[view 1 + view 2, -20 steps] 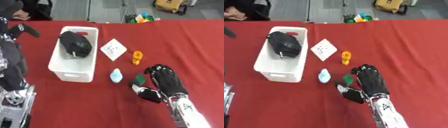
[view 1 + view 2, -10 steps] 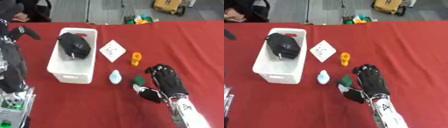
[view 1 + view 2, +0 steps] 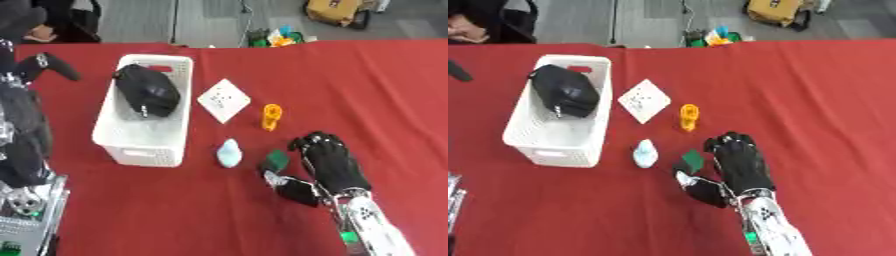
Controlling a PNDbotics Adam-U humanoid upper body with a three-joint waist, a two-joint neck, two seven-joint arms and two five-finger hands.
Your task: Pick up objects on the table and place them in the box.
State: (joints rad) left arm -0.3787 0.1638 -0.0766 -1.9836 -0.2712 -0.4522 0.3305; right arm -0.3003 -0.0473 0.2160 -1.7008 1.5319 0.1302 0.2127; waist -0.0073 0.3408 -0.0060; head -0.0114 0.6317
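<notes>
A white basket (image 3: 112, 141) stands at the left with a black pouch (image 3: 147, 91) inside it. On the red cloth beside it lie a white square card (image 3: 223, 100), an orange piece (image 3: 272, 116), a pale blue piece (image 3: 229, 153) and a small green piece (image 3: 277, 159). My right hand (image 3: 331, 164), back up, rests low on the cloth just right of the green piece. Its fingers are relaxed and its thumb (image 3: 293, 188) stretches out below the piece, not closed on it. My left arm (image 3: 24, 125) rises along the left edge; its hand is open, high above the cloth.
The table (image 3: 385, 90) is covered in red cloth. Small coloured things (image 3: 278, 38) lie at its far edge. My grey left forearm is at the lower left corner. Beyond the table is grey floor with a yellow box.
The whole picture has shifted a little, so the camera moved. My right hand stays beside the green piece with hardly any movement. Nothing was picked up or released.
</notes>
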